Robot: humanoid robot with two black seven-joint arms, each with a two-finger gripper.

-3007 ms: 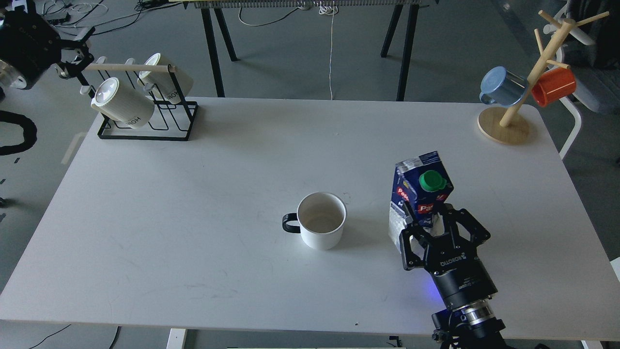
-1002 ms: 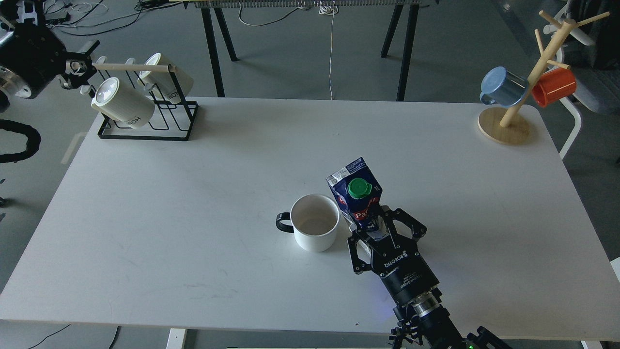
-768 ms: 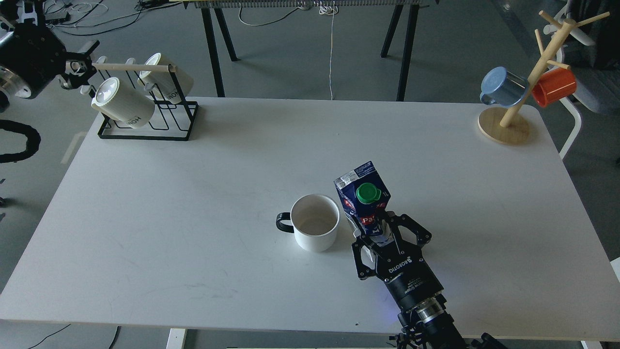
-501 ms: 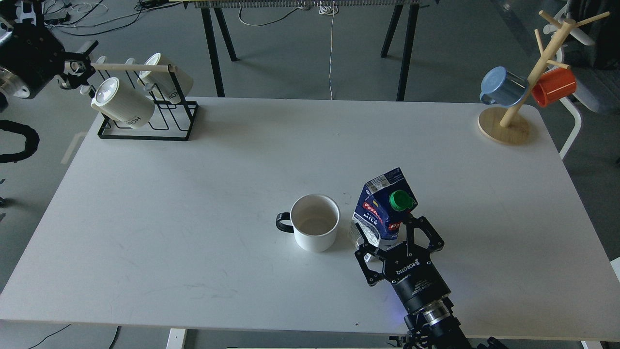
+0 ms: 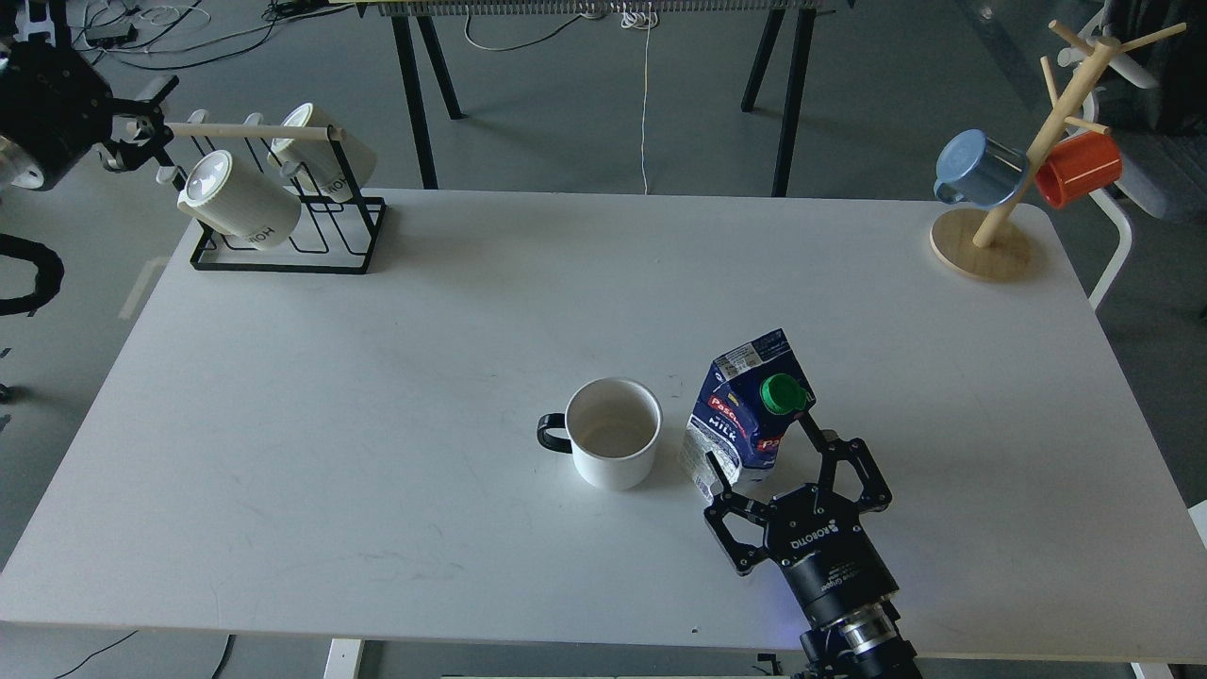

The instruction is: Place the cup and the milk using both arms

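The white cup (image 5: 613, 443) with its black handle pointing left stands upright on the table (image 5: 377, 377), front of centre. The blue and white milk carton (image 5: 740, 420) with a green cap stands just right of the cup, a small gap between them. My right gripper (image 5: 760, 445) is at the carton's near side. Its fingers (image 5: 818, 443) are spread wider than the carton and seem to stand off its sides. My left gripper (image 5: 132, 137) is far off at the top left, beside the mug rack; it is dark and its fingers cannot be told apart.
A black wire rack (image 5: 283, 226) with two cream mugs stands at the table's back left. A wooden mug tree (image 5: 990, 226) with a blue mug (image 5: 976, 170) and an orange mug (image 5: 1080, 168) stands at the back right.
My right gripper carried the carton a little to the left to beside the cup, set it upright, spread its fingers and drew back toward me. The cup and left arm barely moved.
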